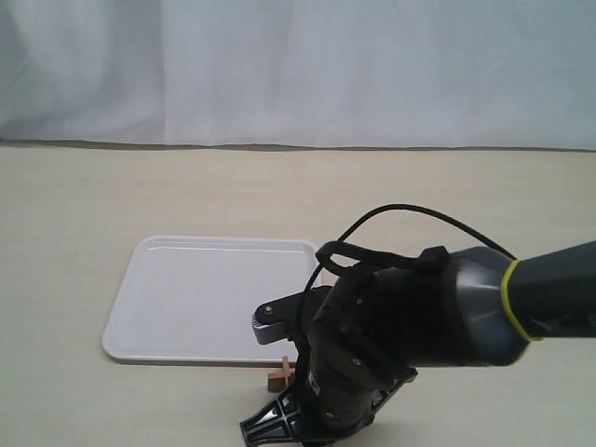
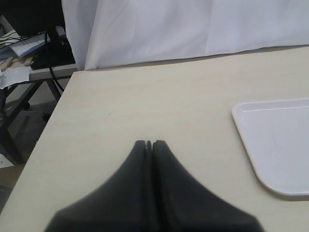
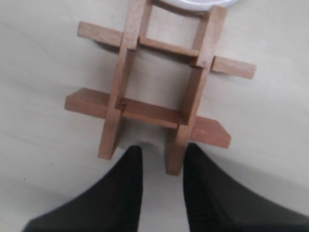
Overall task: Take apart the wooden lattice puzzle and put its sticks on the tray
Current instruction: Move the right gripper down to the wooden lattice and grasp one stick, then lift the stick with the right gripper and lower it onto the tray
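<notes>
Right fingers (image 3: 129, 174), slightly apart and empty, hover at the light-brown wooden lattice puzzle (image 3: 154, 87), whole on the desk (image 1: 74, 233) beside the white plastic tray (image 1: 186, 298), at its near edge. Left fingers (image 2: 137, 164) are closed, empty. Next probably: clamp one stick (image 3: 187, 104) by its end and pull.

One wooden lattice puzzle (image 3: 149, 110) made of four interlocked sticks (image 3: 126, 63), two lying each way, one white tray (image 1: 186, 298), one worktop (image 1: 93, 205), one white backdrop cloth (image 1: 298, 65), and two black grippers, the left gripper (image 2: 148, 144) and the right gripper (image 3: 161, 159), with one dark arm (image 1: 466, 307) and one black cable (image 1: 410, 209) in the exterior view.
</notes>
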`<state>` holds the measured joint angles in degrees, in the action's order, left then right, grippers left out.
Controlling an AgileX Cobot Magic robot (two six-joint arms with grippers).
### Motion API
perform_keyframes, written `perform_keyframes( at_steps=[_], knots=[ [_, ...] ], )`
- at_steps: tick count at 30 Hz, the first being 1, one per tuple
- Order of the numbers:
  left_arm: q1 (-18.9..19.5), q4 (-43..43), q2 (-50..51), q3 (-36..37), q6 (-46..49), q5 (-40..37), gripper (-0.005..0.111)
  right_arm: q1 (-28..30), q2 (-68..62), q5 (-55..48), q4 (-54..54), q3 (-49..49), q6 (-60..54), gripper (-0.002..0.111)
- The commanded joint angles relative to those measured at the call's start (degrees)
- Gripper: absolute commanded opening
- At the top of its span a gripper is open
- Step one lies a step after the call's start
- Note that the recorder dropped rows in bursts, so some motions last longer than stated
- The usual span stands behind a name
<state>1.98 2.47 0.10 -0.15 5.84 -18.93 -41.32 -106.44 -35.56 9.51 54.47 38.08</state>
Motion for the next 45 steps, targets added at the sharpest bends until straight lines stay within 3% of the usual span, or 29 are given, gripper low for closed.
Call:
perform_keyframes(
  at_steps=[1,14,32,41,45],
  knots=[
    [0.0,-0.2,-0.1,0.1,-0.4,0.6,0.0,-0.1,0.0,0.6,0.5,-0.2,0.0,0.006],
    [0.0,-0.2,-0.1,0.1,-0.4,0.5,0.0,-0.1,1.2,-0.9,0.4,0.1,0.0,0.005],
    [0.0,-0.2,-0.1,0.1,-0.4,0.4,0.0,-0.1,14.0,1.0,0.4,0.8,-5.8,0.005],
    [0.0,-0.2,-0.1,0.1,-0.4,0.4,0.0,-0.1,6.3,-5.6,0.9,17.7,-10.6,0.005],
    [0.0,-0.1,-0.1,0.1,-0.4,0.4,0.0,0.0,-6.8,-18.2,13.0,32.0,-10.3,0.005]
  ],
)
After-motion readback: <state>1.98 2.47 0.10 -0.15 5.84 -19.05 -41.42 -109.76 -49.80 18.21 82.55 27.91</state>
